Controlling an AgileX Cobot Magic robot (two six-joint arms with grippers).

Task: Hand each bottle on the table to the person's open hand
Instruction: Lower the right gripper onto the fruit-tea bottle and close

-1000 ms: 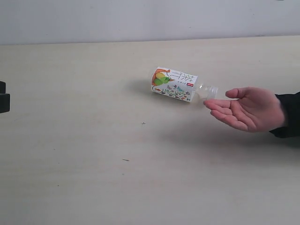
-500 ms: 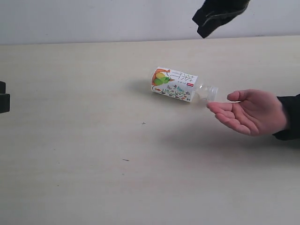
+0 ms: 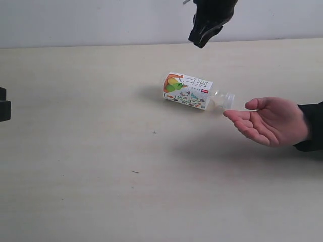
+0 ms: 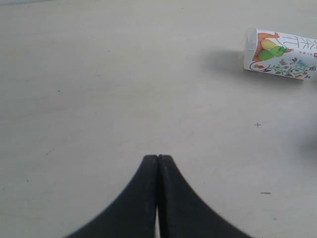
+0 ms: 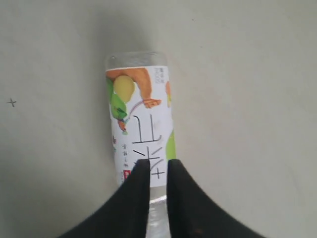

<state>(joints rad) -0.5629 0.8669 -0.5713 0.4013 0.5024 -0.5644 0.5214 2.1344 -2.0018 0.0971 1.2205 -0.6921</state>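
Observation:
One clear bottle (image 3: 187, 91) with a white label showing yellow-green fruit lies on its side on the pale beige table (image 3: 101, 176). Its neck points at the person's open hand (image 3: 267, 121), which is palm up just beyond the cap. My right gripper (image 3: 201, 43) hangs high above the table behind the bottle. In the right wrist view the right gripper (image 5: 158, 161) has its fingers a narrow gap apart, holding nothing, with the bottle (image 5: 141, 124) below them. My left gripper (image 4: 158, 156) is shut and empty, far from the bottle (image 4: 277, 54).
A black part of the left arm (image 3: 4, 103) shows at the left edge of the exterior view. The person's dark sleeve (image 3: 310, 123) is at the right edge. A pale wall (image 3: 101, 20) runs behind the table.
My right arm has come into the exterior view from the top and moved left and lower toward the bottle. The hand shifted slightly right. The bottle has not moved.

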